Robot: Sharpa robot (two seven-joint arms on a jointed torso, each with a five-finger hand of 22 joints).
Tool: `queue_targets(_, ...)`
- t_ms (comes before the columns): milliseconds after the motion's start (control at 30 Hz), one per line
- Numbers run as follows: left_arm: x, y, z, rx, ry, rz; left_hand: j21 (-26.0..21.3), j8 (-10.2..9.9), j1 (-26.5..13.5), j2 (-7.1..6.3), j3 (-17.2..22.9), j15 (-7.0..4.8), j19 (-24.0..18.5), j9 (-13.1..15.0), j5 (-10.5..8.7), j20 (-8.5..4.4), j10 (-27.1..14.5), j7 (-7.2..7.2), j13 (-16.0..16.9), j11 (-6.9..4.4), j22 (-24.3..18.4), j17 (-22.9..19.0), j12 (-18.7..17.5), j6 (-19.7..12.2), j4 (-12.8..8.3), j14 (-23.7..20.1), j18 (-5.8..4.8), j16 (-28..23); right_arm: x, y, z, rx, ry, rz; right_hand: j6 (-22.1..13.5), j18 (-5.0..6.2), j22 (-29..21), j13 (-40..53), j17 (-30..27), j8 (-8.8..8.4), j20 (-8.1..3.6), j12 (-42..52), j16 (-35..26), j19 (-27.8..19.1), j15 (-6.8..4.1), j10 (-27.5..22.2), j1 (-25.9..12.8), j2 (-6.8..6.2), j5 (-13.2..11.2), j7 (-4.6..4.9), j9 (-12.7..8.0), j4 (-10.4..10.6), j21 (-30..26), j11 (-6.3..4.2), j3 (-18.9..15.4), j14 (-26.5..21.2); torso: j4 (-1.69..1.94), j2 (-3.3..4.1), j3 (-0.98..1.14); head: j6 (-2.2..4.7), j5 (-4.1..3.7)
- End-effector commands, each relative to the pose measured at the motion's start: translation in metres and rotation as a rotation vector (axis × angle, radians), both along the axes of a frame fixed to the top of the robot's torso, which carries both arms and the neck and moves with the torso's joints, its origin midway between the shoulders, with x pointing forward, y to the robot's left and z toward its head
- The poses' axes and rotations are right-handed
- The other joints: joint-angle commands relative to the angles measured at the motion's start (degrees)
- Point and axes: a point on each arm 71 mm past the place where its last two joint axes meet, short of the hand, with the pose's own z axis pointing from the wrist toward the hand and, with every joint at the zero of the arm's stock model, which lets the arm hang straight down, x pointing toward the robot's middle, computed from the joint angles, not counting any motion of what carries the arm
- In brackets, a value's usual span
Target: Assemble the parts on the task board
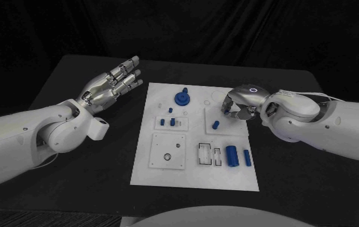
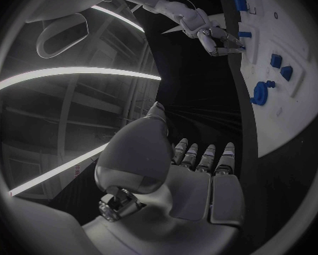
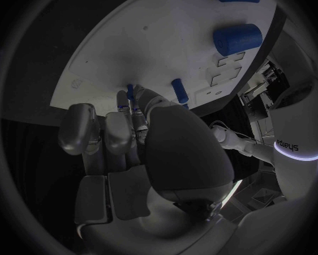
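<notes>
While assembly is under way: right hand point(image 1: 240, 104) over task board point(image 1: 196, 178) right-centre, fingers point(image 3: 130, 105) pinching small blue peg point(image 3: 130, 89), apparently for seating; left hand point(image 1: 112, 84) off board above table point(image 1: 74, 71), fingers spread, released, seemingly parked clear; remaining parts point(image 1: 232, 155) loose near front edge

Left hand point(image 1: 112, 85) hovers over the black table point(image 1: 74, 82), fingers spread and straight, holding nothing, well apart from the task board point(image 1: 196, 178). Right hand point(image 1: 240, 102) sits over the board's far right part, fingers curled down. A small blue peg point(image 1: 216, 125) stands just below those fingertips; contact cannot be told. A round blue part point(image 1: 182, 98) lies near the right fingers, on the side toward the left hand. A thick blue cylinder point(image 1: 232, 155) and a thin blue cylinder point(image 1: 247, 157) lie well nearer the robot than the fingers.
</notes>
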Motion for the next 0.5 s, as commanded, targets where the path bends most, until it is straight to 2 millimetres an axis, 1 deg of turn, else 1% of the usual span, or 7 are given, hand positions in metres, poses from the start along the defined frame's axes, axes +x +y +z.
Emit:
queue_targets(33,-0.001,-0.003,-0.001,-0.01,0.015,-0.019,0.4,0.4,1.5,0.22,-0.7,0.68,0.1,0.1,1.31,0.72,0.0,0.7,-0.1,0.45,0.6,0.0,-0.2,0.0,0.0,0.0,0.64,-0.2,-0.002,0.0,0.009,0.047,-0.058,0.002,0.3,0.31,8.8,0.0,0.1,0.26,-0.33,-0.1,0.3,0.3,-0.18,0.7,-0.2,-0.14,-0.6,0.02,0.0,0.1,0.5,-0.2,0.2,0.1,0.09,-0.03,-0.07,-0.29,-0.05)
queue_targets(67,-0.001,-0.003,-0.001,-0.009,0.016,-0.02,0.5,0.4,1.8,0.31,-0.8,0.8,0.3,0.1,1.5,0.82,0.0,0.87,-0.1,0.42,0.8,0.0,-0.2,0.1,0.0,0.0,0.64,-0.2,-0.002,0.0,0.012,0.05,-0.067,0.002,0.4,0.31,8.8,0.0,0.1,0.24,-0.34,-0.1,0.3,0.3,-0.2,0.7,-0.4,-0.16,-0.8,-0.01,0.0,0.1,0.5,-0.21,0.2,0.2,0.09,-0.03,-0.12,-0.37,-0.08)
queue_targets(200,0.0,-0.003,-0.002,-0.006,0.02,-0.021,0.9,0.5,2.5,0.75,-1.5,1.21,0.8,0.1,1.78,0.98,0.0,1.29,-0.1,0.34,1.6,0.0,-0.2,0.3,0.1,0.0,0.65,-0.2,-0.001,0.001,0.026,0.066,-0.093,0.0,0.5,0.27,8.8,0.0,0.1,0.19,-0.37,-0.2,0.3,0.3,-0.22,0.8,-0.6,-0.19,-1.3,-0.07,0.1,0.3,0.7,-0.25,0.2,0.2,0.01,-0.03,-0.08,-0.51,0.05)
queue_targets(300,0.0,-0.004,-0.002,-0.005,0.021,-0.02,0.9,0.5,2.5,0.78,-1.5,1.23,0.9,0.1,1.81,0.98,0.0,1.3,-0.1,0.38,1.6,0.0,-0.2,0.3,0.1,0.0,0.65,-0.2,0.0,0.003,0.039,0.088,-0.105,-0.002,0.5,0.27,8.8,-0.1,0.2,0.18,-0.37,-0.2,0.3,0.3,-0.22,0.9,-0.6,-0.2,-1.3,-0.07,0.1,0.3,0.7,-0.25,0.2,0.2,0.13,0.0,-0.13,-0.45,0.06)
queue_targets(367,0.0,-0.004,-0.002,-0.003,0.022,-0.019,0.9,0.5,2.6,0.83,-1.6,1.28,0.9,0.1,1.87,0.99,0.0,1.32,-0.1,0.45,1.7,0.0,-0.2,0.3,0.1,0.0,0.65,-0.2,0.0,0.005,0.046,0.099,-0.114,0.001,0.5,0.25,8.8,-0.1,0.2,0.15,-0.38,-0.3,0.3,0.4,-0.23,0.8,-0.6,-0.22,-1.4,-0.08,0.1,0.3,0.8,-0.24,0.2,0.2,0.11,-0.01,-0.14,-0.57,0.18)
queue_targets(467,0.001,-0.004,-0.002,-0.002,0.023,-0.019,0.9,0.5,2.7,0.88,-1.7,1.33,1.0,0.1,1.97,1.0,0.0,1.33,-0.1,0.52,1.7,0.0,-0.2,0.4,0.0,0.0,0.64,-0.2,-0.002,0.013,0.058,0.116,-0.127,0.019,0.5,0.26,8.8,-0.1,0.1,0.15,-0.38,-0.3,0.3,0.4,-0.23,0.8,-0.6,-0.2,-1.4,-0.08,0.1,0.3,0.8,-0.25,0.2,0.2,0.06,-0.03,-0.07,-0.75,0.5)
queue_targets(500,0.001,-0.004,-0.003,-0.001,0.023,-0.019,1.0,0.5,2.7,0.95,-1.7,1.37,1.0,0.1,2.09,1.0,0.0,1.36,-0.1,0.61,1.7,0.0,-0.2,0.4,0.0,0.0,0.63,-0.2,-0.005,0.019,0.063,0.125,-0.13,0.036,0.5,0.26,8.8,-0.1,0.1,0.13,-0.39,-0.3,0.3,0.4,-0.24,0.8,-0.6,-0.18,-1.4,-0.09,0.1,0.3,0.8,-0.26,0.2,0.2,0.09,-0.08,-0.07,-1.0,0.78)
